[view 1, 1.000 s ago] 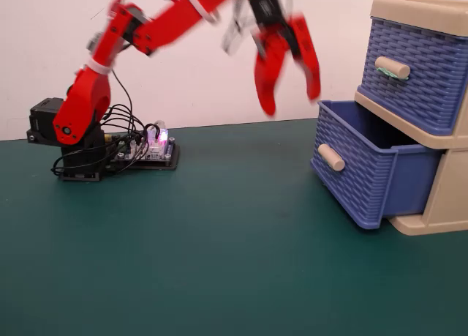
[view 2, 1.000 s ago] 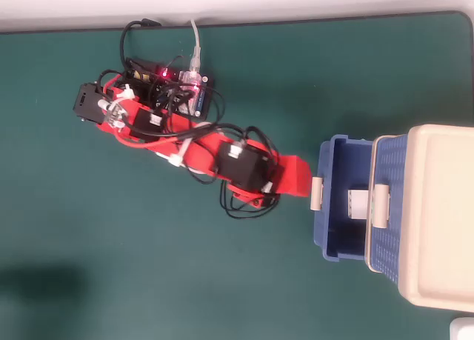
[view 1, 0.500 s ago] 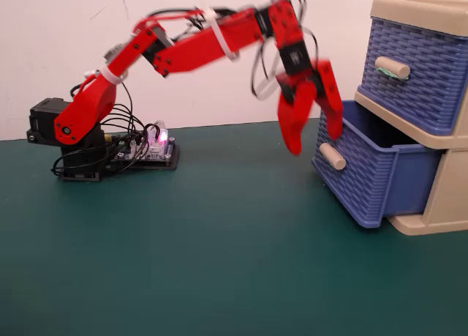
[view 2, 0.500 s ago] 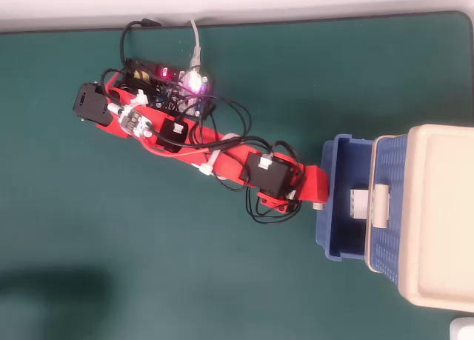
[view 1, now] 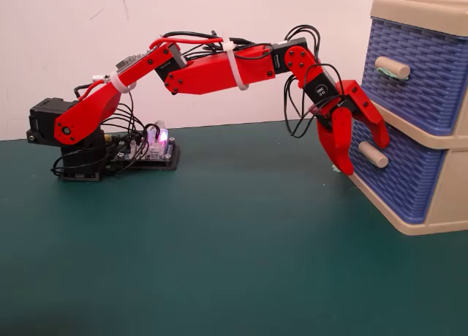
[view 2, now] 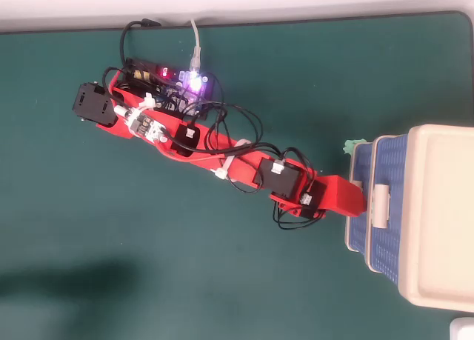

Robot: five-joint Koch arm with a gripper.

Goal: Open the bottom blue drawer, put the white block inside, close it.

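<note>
Two red claw jaws are standing apart, straddling the beige handle (view 1: 372,154) of the bottom drawer (view 1: 398,176); the claw (view 1: 363,157) is reaching from the left in the fixed view. The drawer is sitting nearly flush in its frame (view 1: 444,193) on the green worktop (view 1: 219,255). The block is hidden.

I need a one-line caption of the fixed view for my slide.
Red arm's open gripper straddles the beige handle of the bottom blue drawer, which sits nearly pushed into its beige frame.
</note>
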